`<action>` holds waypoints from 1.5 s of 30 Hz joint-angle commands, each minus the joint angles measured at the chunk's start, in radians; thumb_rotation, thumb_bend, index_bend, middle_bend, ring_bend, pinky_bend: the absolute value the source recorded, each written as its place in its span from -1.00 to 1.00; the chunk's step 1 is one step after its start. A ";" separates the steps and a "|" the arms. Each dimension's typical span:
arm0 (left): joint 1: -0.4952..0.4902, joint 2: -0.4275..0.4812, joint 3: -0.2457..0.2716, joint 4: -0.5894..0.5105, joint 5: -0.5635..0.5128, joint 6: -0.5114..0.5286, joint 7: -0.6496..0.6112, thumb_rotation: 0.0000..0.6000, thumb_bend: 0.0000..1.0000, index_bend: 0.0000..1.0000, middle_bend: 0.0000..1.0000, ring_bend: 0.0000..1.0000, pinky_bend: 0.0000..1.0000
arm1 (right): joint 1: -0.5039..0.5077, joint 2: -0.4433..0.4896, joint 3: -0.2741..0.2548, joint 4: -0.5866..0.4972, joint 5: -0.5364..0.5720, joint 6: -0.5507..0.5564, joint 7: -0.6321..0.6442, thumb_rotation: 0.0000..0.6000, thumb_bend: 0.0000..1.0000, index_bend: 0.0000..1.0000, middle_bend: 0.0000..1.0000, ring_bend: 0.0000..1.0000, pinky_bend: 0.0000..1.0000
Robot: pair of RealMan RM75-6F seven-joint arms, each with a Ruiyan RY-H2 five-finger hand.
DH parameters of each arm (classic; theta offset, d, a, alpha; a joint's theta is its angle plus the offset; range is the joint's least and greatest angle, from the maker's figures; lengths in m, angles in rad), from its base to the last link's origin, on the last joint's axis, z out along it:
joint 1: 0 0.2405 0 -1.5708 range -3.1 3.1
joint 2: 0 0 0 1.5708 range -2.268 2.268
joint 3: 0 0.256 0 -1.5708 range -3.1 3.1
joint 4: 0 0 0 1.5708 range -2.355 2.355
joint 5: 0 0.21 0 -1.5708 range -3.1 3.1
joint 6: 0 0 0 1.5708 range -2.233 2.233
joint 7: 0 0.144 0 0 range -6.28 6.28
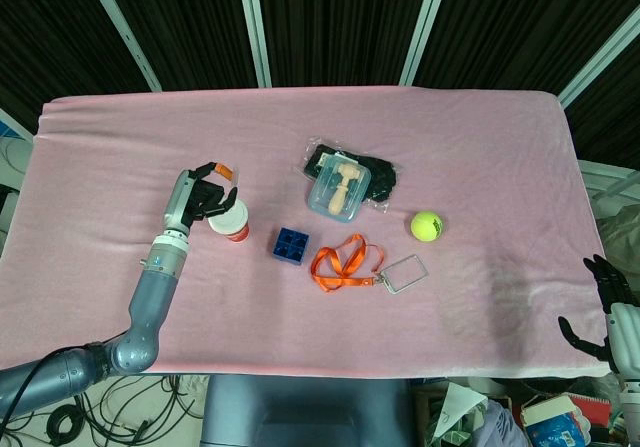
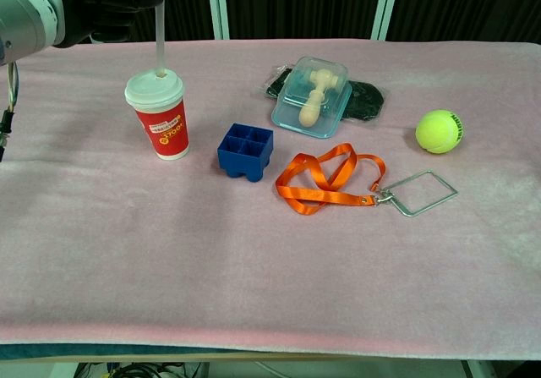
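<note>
- Left hand pinches the straw standing in the red paper cup.
- Blue block at the cup's 3 o'clock.
- Right hand hangs off the table, fingers spread, holding nothing.

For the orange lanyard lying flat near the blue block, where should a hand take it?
Probably the orange lanyard at its raised strap loop, pinched from above; it lies flat on the pink cloth, its metal badge frame offering little height to grip.
</note>
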 commanded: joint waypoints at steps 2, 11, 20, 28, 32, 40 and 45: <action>0.001 -0.001 0.000 -0.002 0.003 0.002 -0.002 1.00 -0.16 0.17 1.00 1.00 1.00 | 0.000 0.000 0.000 0.000 0.000 0.000 0.000 1.00 -0.48 -1.00 -1.00 -1.00 -0.61; 0.006 -0.001 0.001 -0.003 0.001 0.004 -0.003 1.00 -0.16 0.17 1.00 1.00 1.00 | -0.001 0.001 -0.001 0.000 -0.002 0.002 0.002 1.00 -0.48 -1.00 -1.00 -1.00 -0.60; 0.004 -0.006 0.002 0.001 0.004 0.002 -0.004 1.00 -0.16 0.17 1.00 1.00 1.00 | -0.002 0.001 -0.001 -0.001 -0.002 0.003 0.003 1.00 -0.47 -1.00 -1.00 -1.00 -0.61; 0.003 -0.006 0.000 0.006 0.007 0.001 -0.005 1.00 -0.16 0.17 1.00 1.00 1.00 | -0.002 0.001 0.000 -0.001 0.000 0.002 0.005 1.00 -0.47 -1.00 -1.00 -1.00 -0.61; 0.002 -0.007 -0.001 0.009 0.007 -0.002 -0.006 1.00 -0.16 0.17 1.00 1.00 1.00 | -0.003 0.001 0.000 0.000 -0.001 0.003 0.004 1.00 -0.48 -1.00 -1.00 -1.00 -0.60; 0.002 -0.014 0.002 0.019 0.005 -0.003 -0.007 1.00 -0.16 0.17 1.00 1.00 1.00 | -0.003 0.000 0.001 0.001 -0.001 0.005 0.005 1.00 -0.48 -1.00 -1.00 -1.00 -0.60; 0.003 -0.017 0.002 0.021 0.005 -0.003 -0.008 1.00 -0.16 0.17 1.00 1.00 1.00 | -0.003 0.000 0.000 0.002 -0.002 0.005 0.005 1.00 -0.47 -1.00 -1.00 -1.00 -0.60</action>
